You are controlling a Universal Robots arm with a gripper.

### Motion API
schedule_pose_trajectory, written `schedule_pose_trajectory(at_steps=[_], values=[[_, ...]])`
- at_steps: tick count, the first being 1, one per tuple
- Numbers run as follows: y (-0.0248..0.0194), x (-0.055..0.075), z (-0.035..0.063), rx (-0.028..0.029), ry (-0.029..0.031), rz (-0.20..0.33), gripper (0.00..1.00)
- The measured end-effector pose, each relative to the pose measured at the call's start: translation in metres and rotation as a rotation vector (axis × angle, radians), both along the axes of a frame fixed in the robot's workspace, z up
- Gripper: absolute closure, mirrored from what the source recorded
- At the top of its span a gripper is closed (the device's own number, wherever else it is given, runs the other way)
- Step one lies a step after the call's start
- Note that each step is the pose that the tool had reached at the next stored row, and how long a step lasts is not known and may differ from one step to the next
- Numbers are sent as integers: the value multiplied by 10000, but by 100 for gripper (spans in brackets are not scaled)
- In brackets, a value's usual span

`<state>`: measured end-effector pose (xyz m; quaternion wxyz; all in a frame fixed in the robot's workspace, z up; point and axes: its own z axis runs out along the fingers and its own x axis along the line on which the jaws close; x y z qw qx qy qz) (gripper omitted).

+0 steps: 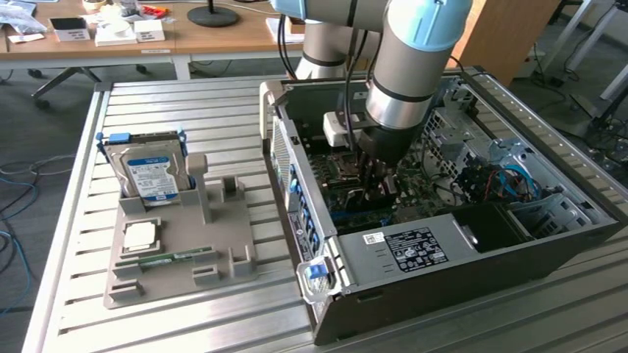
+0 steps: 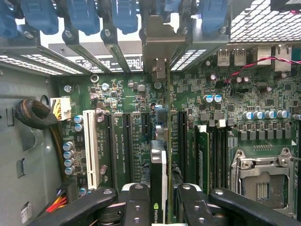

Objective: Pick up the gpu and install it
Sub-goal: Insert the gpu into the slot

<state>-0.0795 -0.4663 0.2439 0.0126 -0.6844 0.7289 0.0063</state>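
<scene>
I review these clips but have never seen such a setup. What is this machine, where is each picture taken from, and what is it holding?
It is a robot arm reaching into an open computer case on a slatted metal table. The exterior view looks on from outside; the wrist view looks down past the gripper at the motherboard. The gripper is shut on the gpu, seen edge-on, low over the board's slots. Beside the case, a grey holder tray carries a hard drive, a memory stick and a square chip.
</scene>
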Motion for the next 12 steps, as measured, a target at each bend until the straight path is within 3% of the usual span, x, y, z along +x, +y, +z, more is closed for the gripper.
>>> schedule_pose_trajectory(at_steps=[12], values=[[0, 0, -9, 3, -2, 0, 73]])
